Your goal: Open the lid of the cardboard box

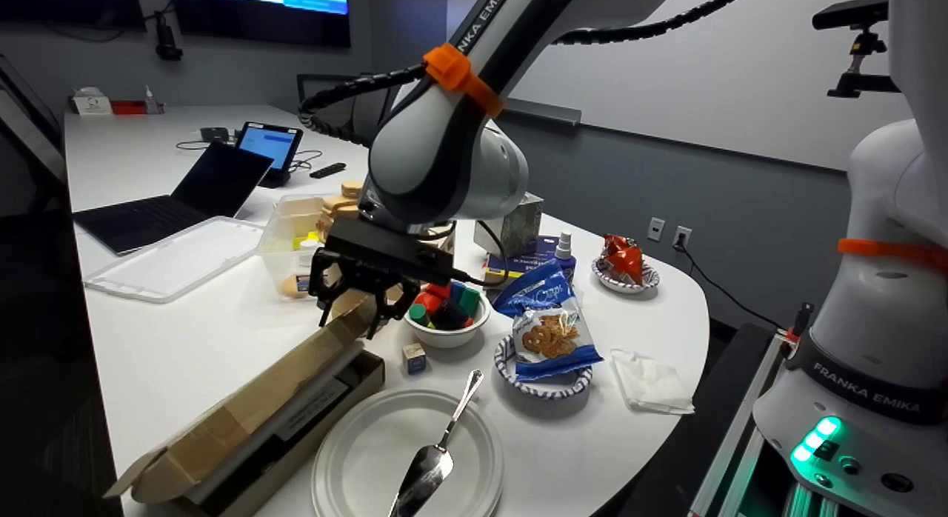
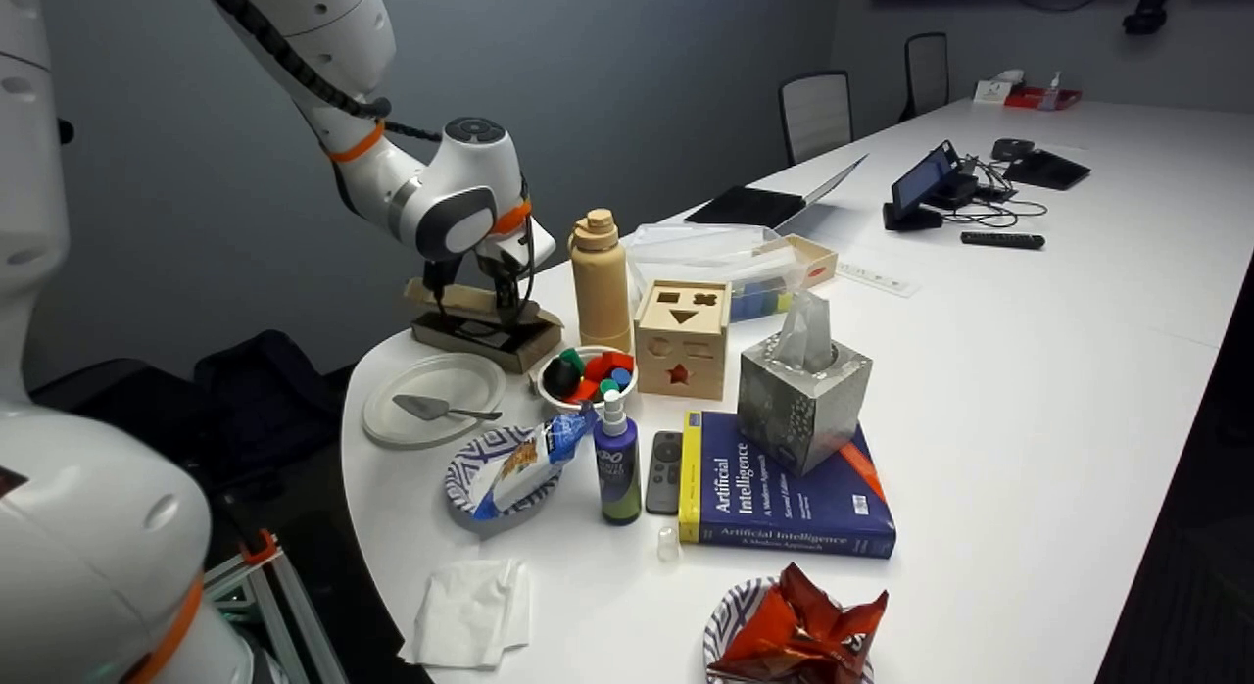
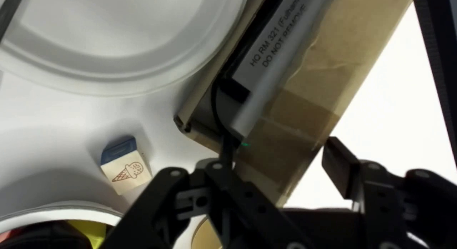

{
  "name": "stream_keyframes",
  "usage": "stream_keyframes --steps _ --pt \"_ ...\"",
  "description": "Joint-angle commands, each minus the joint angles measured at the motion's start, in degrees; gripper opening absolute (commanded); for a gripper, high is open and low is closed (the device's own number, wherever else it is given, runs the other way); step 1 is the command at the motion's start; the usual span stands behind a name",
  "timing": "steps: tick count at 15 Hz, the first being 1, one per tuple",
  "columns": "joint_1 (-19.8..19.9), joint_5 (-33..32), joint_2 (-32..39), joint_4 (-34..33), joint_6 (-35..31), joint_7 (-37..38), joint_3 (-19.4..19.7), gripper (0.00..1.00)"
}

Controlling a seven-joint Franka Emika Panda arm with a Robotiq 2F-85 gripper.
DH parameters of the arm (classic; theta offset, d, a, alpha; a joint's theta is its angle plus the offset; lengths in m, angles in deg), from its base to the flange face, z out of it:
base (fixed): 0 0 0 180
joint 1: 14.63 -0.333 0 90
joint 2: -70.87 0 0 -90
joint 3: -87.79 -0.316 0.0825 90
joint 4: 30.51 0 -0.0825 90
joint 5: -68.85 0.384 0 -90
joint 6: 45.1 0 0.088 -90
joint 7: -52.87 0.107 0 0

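The cardboard box (image 1: 366,384) lies long and shallow on the table, also in an exterior view (image 2: 460,339) and the wrist view (image 3: 205,136). Its brown lid (image 1: 252,398) stands raised and tilted, partly uncovering the inside; it also shows in the wrist view (image 3: 314,88). A labelled pale device (image 3: 271,45) lies inside. My gripper (image 3: 282,156) is open at the lid's near end in the wrist view, with that end between the spread fingers. I cannot tell whether either finger touches it. The gripper shows in both exterior views (image 1: 348,323) (image 2: 473,297).
A plate (image 1: 333,465) with a cake server (image 1: 437,458) sits close beside the box. A small block (image 1: 415,358) and a bowl of coloured blocks (image 1: 448,335) stand near the gripper. A tan bottle (image 2: 602,292) and wooden block toy (image 2: 683,341) stand beyond. A laptop (image 1: 185,195) lies farther back.
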Motion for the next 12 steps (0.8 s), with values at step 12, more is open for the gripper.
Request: stream_keyframes --steps 12 --pt "-2.9 -15.4 2.4 -6.0 3.7 6.3 3.3 1.0"
